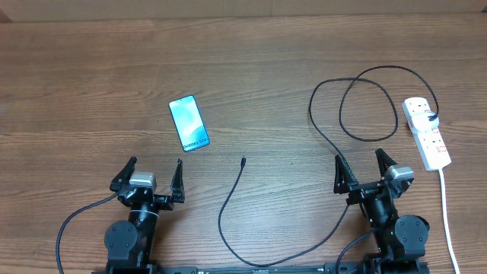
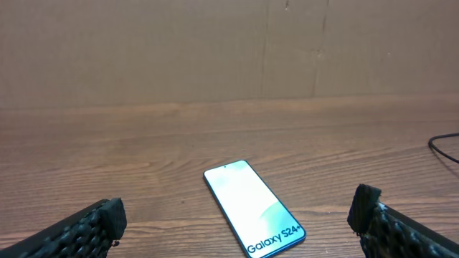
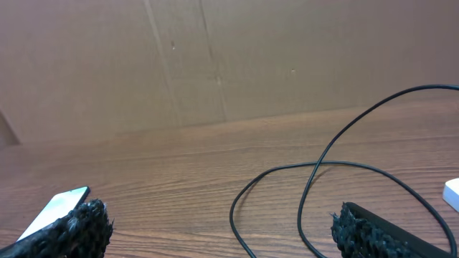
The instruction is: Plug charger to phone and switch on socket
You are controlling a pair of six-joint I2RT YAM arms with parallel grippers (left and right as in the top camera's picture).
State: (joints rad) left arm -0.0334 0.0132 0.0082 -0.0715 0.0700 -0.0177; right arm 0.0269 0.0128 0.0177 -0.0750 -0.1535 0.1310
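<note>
Left tool (image 1: 154, 164): released, fingers wide, empty, just short of the phone (image 1: 189, 122).
Right tool (image 1: 358, 157): released too, empty, beside loops of the charger (image 3: 319, 163).
Phone: flat on the bench (image 1: 91, 84), screen up, left of centre.
Charger: plug tip (image 1: 243, 160) lies free between both tools, apart from the phone; far end at the socket (image 1: 427, 133).
Risk: I judge the unbraced phone may slide when pushed; the thin tip may twist in my grip; loops may snag the right tool.
Containers: none seen.
</note>
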